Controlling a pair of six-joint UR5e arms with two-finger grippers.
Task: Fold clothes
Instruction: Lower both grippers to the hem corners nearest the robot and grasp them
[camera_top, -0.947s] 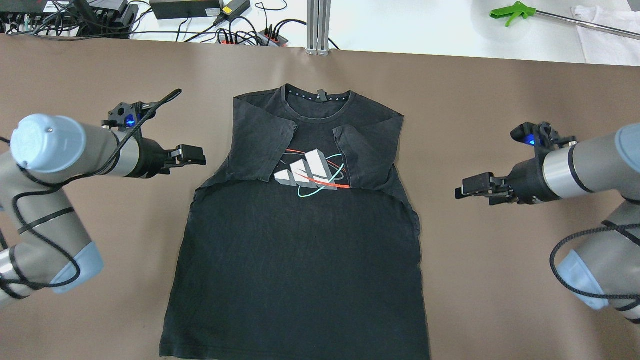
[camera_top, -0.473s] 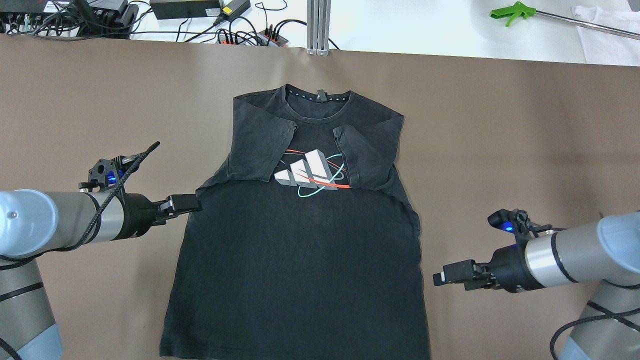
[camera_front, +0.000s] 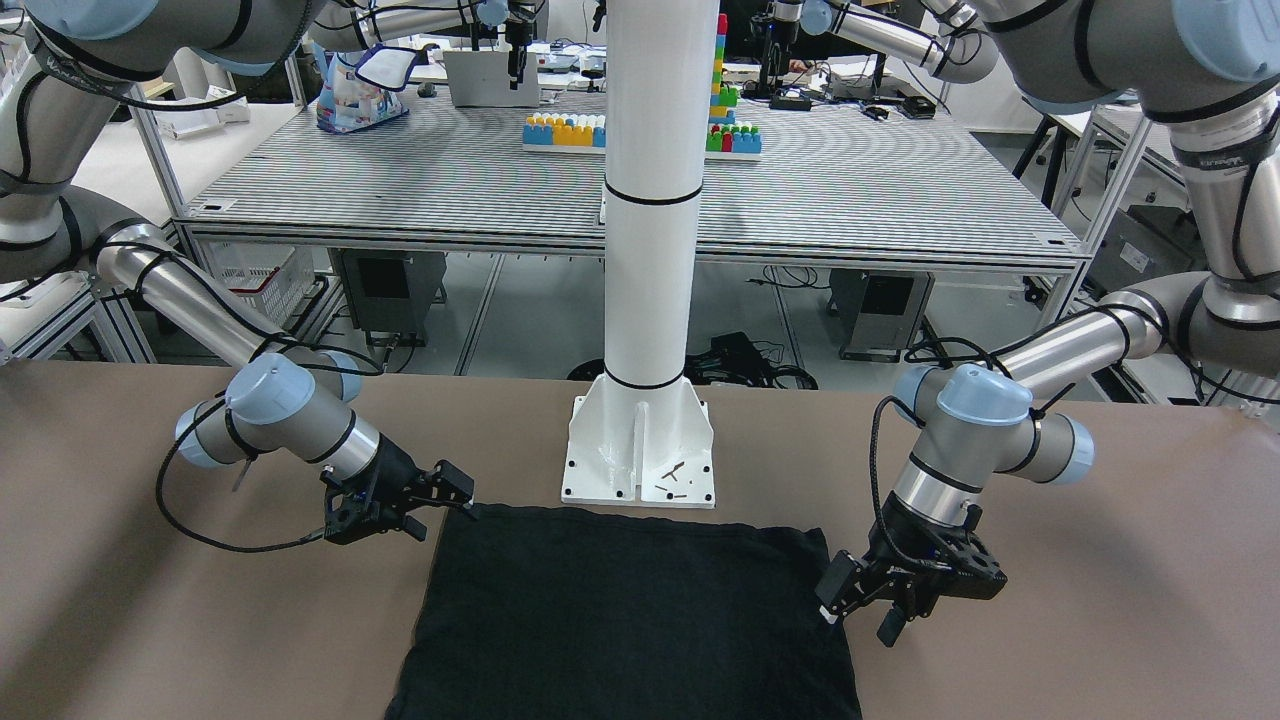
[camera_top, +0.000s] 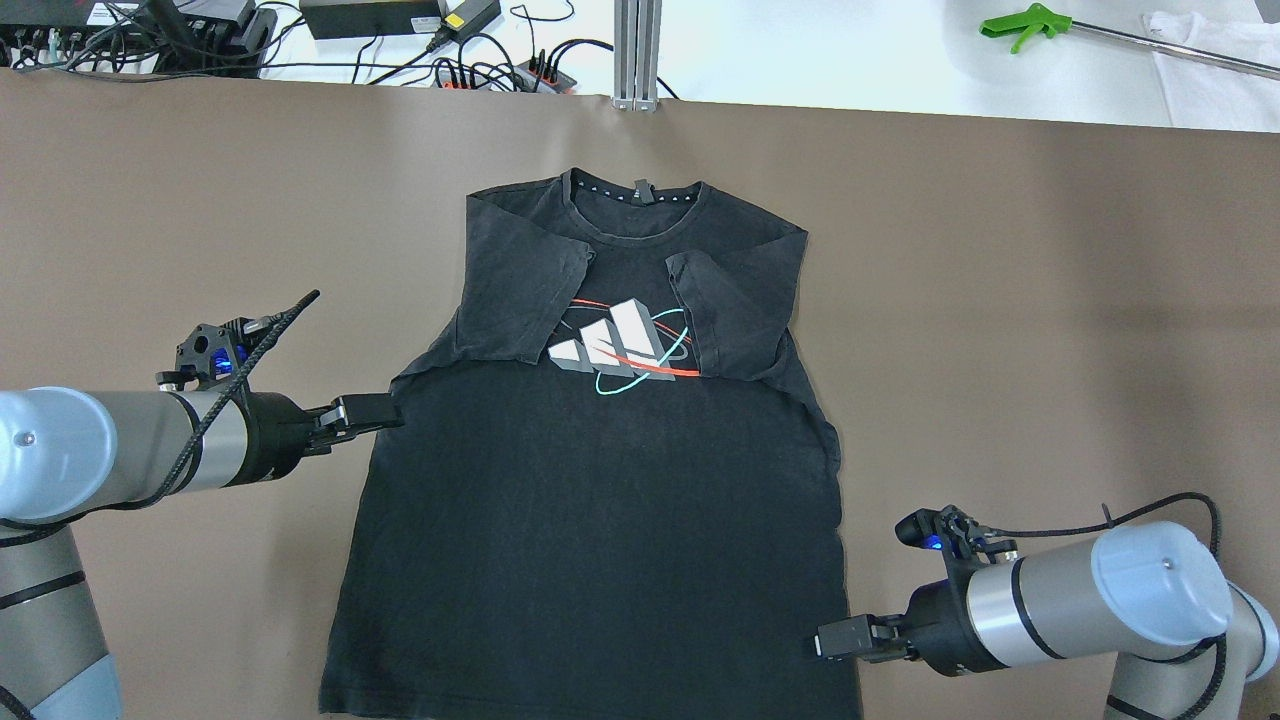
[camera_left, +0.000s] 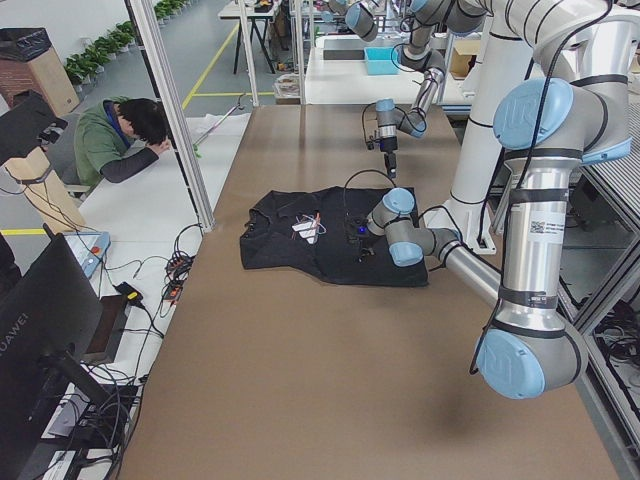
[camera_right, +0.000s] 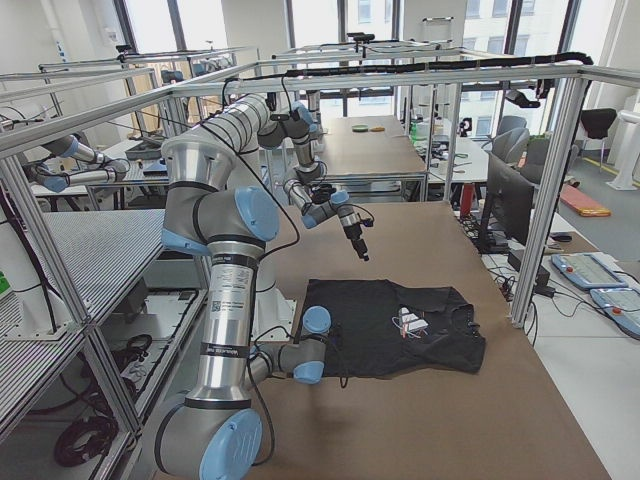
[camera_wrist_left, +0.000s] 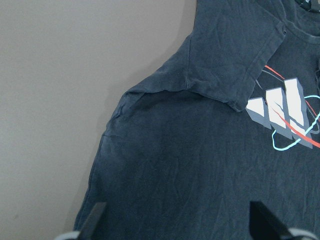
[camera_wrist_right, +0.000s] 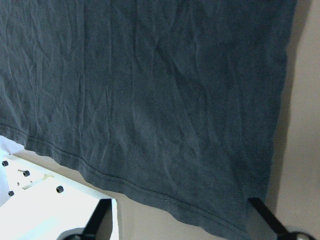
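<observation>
The clothes are one black T-shirt (camera_top: 600, 520) with a white, red and teal chest logo (camera_top: 620, 345). It lies flat on the brown table, collar far, both sleeves folded inward. It also shows in the front view (camera_front: 630, 610) and both wrist views (camera_wrist_left: 200, 165) (camera_wrist_right: 150, 90). My left gripper (camera_top: 370, 410) (camera_front: 835, 590) is open at the shirt's left edge, just below the folded sleeve. My right gripper (camera_top: 830, 640) (camera_front: 455, 490) is open at the right edge near the hem. Both hold nothing.
The white pillar's base (camera_front: 640, 450) stands just behind the hem, on the robot's side. Cables and power strips (camera_top: 450, 70), an aluminium post (camera_top: 637, 50), a green grabber tool (camera_top: 1025, 22) and a white cloth (camera_top: 1210, 70) lie beyond the far table edge. A person (camera_left: 120, 140) sits at the right end.
Both grippers have moved toward the robot and in to the shirt's edges. The left stopped first at the left edge; the right kept moving down to the hem corner. The shirt has not moved.
</observation>
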